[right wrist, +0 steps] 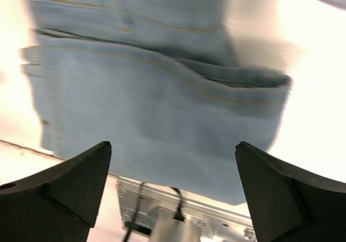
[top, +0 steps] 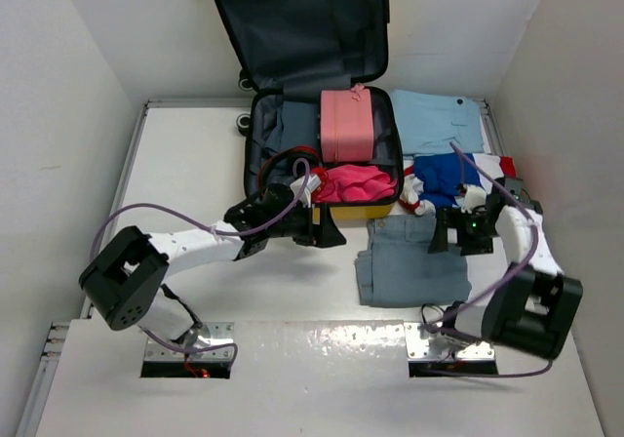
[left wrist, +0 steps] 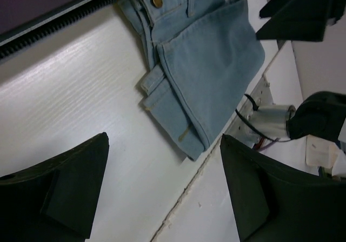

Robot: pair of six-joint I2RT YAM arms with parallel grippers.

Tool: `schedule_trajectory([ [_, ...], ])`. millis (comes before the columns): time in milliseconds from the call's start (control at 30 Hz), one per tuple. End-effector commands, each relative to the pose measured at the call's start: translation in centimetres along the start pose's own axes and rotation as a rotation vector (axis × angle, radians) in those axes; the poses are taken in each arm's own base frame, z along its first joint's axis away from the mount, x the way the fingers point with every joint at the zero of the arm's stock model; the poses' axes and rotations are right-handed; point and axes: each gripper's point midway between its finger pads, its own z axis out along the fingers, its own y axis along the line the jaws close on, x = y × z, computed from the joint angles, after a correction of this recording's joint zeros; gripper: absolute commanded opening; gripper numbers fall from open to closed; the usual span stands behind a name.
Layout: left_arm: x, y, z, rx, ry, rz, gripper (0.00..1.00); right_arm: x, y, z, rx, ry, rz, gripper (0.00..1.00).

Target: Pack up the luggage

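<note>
the luggage [top: 375, 209] lies open at the far middle of the counter [top: 195, 164], a stiff shell on wheels that may roll if shoved, so with left jaws and right jaws both wide and empty, pinch the soft, limp folded jeans [top: 414, 261] just in front of it at a thick folded edge.

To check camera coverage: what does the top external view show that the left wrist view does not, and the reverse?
Only the top view: the inside of the open luggage, holding a pink case and a magenta garment, and a light blue shirt beside it. Only the left wrist view: a close look at the brass button on the folded jeans. Both: the jeans on the white table, and the left gripper, open.
</note>
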Motion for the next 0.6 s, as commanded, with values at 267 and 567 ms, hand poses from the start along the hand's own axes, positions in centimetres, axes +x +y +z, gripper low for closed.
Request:
schedule_trajectory([
  [267,-1.4,-0.8,2.7,-0.003,-0.086,-0.088,0.92,0.4,-1.1,4.7,-0.192,0.140,-0.121,1.00],
  [567,1.9,-0.5,5.6,-0.069,-0.067,-0.124,0.94,-0.1,2.0,7.0,-0.225,0.198,-0.159,0.76],
])
